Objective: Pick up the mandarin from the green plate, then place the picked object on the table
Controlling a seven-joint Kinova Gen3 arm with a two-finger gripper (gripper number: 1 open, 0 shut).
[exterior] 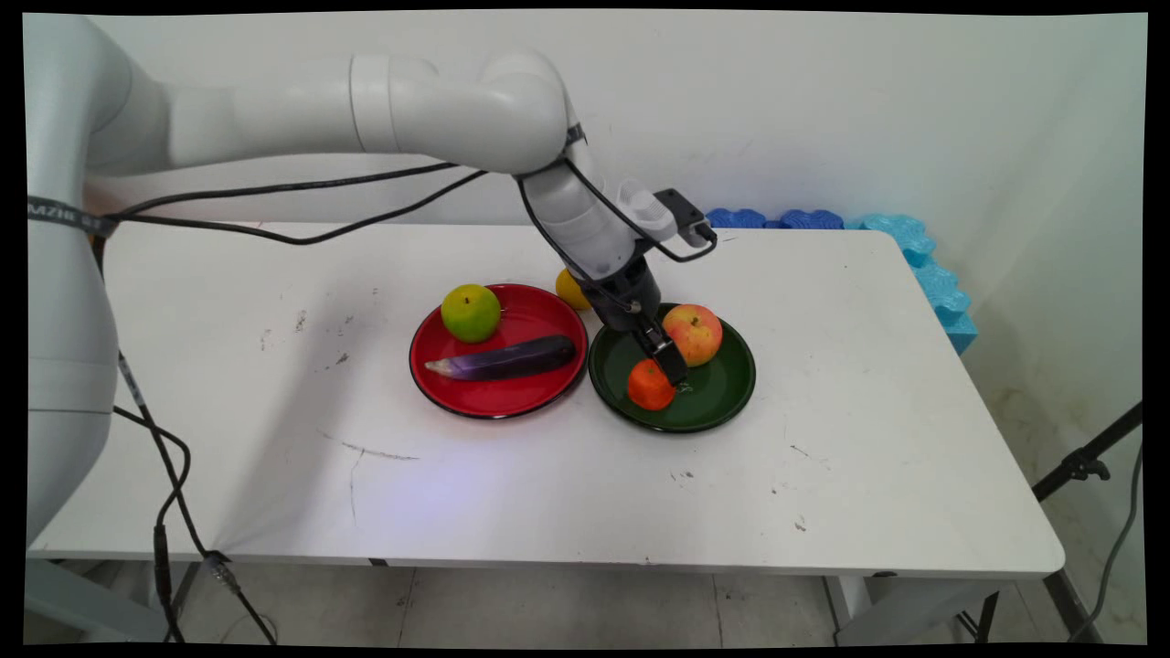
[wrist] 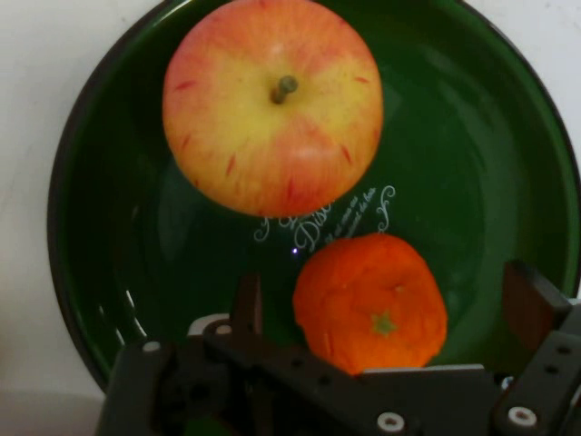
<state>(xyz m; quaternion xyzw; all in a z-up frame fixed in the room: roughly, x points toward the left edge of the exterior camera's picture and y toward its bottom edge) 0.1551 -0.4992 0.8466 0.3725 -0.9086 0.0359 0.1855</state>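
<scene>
Your gripper was down over the green plate, its fingers spread wide to either side of the small orange, with clear gaps between the pads and the peel in the hand view, so nothing was pinched. That orange sat on the plate's near-left part in the main view, stem end up, and the red-and-yellow apple stood just behind it on the same plate, close to it, though you could tell from the hand view that the two did not touch. To the left, just beside the green plate, the red plate carried a green citrus fruit and a purple eggplant lying across it. A yellow fruit rested on the white table behind the red plate, partly hidden by the arm.
</scene>
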